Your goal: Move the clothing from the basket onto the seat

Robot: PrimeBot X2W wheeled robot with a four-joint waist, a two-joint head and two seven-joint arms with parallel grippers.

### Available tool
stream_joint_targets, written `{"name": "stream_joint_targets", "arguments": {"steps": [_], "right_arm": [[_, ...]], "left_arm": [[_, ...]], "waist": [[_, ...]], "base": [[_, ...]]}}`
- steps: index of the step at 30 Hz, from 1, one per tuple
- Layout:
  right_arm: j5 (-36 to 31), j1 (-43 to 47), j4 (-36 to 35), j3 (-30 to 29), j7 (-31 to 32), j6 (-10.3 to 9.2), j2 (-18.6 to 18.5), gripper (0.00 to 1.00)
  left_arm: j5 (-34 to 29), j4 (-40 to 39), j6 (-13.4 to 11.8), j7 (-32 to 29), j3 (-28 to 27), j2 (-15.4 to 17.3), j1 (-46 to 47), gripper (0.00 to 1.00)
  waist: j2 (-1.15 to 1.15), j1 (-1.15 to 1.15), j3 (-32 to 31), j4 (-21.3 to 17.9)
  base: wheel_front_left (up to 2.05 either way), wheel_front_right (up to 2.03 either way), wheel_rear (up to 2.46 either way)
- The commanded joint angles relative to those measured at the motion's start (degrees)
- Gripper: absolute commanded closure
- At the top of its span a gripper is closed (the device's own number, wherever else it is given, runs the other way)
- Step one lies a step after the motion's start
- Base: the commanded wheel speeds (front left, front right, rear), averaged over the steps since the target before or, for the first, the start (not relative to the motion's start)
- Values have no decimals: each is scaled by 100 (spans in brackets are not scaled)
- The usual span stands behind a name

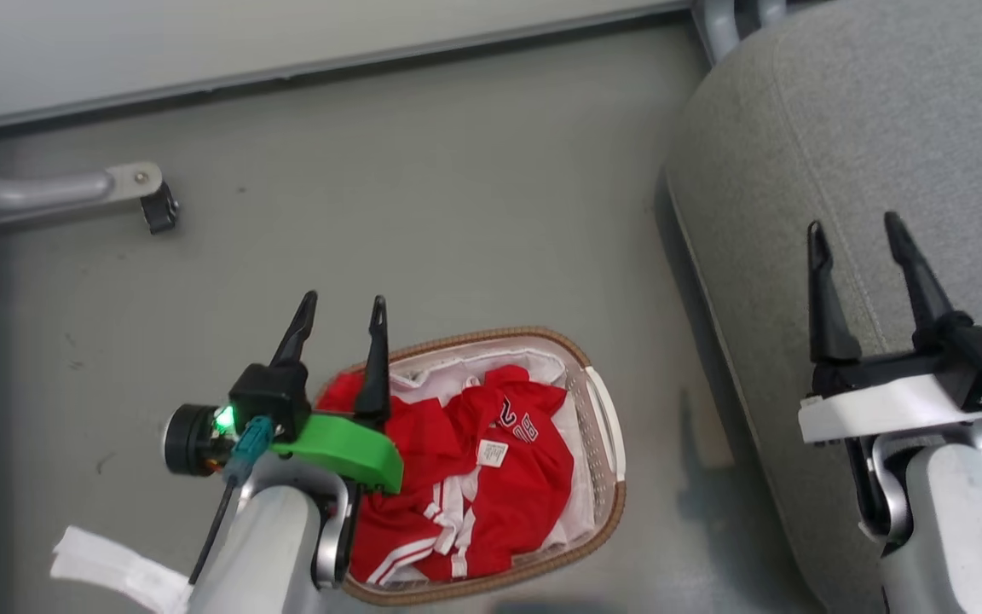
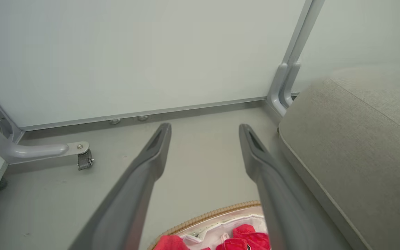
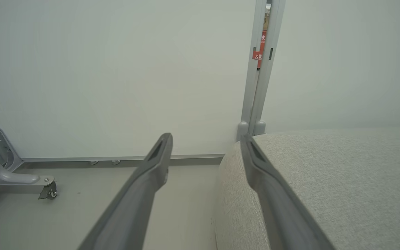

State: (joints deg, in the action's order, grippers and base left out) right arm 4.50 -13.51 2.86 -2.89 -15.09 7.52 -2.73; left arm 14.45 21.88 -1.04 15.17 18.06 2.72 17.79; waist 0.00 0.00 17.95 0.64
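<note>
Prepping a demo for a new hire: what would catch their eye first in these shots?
The red clothing heaped in the basket on the floor, low in the head view, stands out against a grey scene. To its right bulks the big grey seat. Both grippers are open and hold nothing: the left gripper over the basket's left end, the right gripper over the seat.

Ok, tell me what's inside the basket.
Inside the basket lies a heap of red clothing with white stripes, dark numerals and a small white tag, on white cloth. Whatever is under the heap is covered, and the left gripper hides its left edge.
</note>
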Motion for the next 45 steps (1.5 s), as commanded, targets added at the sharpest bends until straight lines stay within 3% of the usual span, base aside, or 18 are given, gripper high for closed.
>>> {"name": "stream_joint_targets", "arguments": {"steps": [1,14,21,31,42,44,45], "right_arm": [[-32,-177,-89,-47,-12,-6,-28,0],[225,-966,-833,-267,-12,-6,-23,0],[408,-1121,-953,-213,-12,-6,-21,0],[675,-1275,-914,-184,-12,-6,-22,0],[829,-1318,-894,-103,-12,-6,-23,0],[826,-1295,-881,-77,-12,-6,-23,0],[833,-1275,-868,-63,-12,-6,-23,0]], "left_arm": [[-27,126,50,-2,118,30,286,0],[-274,1881,398,-1,1668,34,1797,0],[-84,2957,385,0,2242,36,2286,0],[-86,4664,-129,-158,2421,74,2920,0],[138,5117,-526,-586,2319,105,2999,0],[226,5129,-490,-564,2256,91,2939,20],[261,5132,-470,-533,2228,81,2909,45]], "waist": [[0,0,1134,-184],[0,0,2621,-614],[0,0,3047,-792],[0,0,3393,-971],[0,0,3421,-991],[0,0,3377,-987],[0,0,3345,-985]], "base": [[0,0,0],[0,0,0],[0,0,0],[0,0,0],[0,0,0],[0,0,0],[0,0,0]]}}
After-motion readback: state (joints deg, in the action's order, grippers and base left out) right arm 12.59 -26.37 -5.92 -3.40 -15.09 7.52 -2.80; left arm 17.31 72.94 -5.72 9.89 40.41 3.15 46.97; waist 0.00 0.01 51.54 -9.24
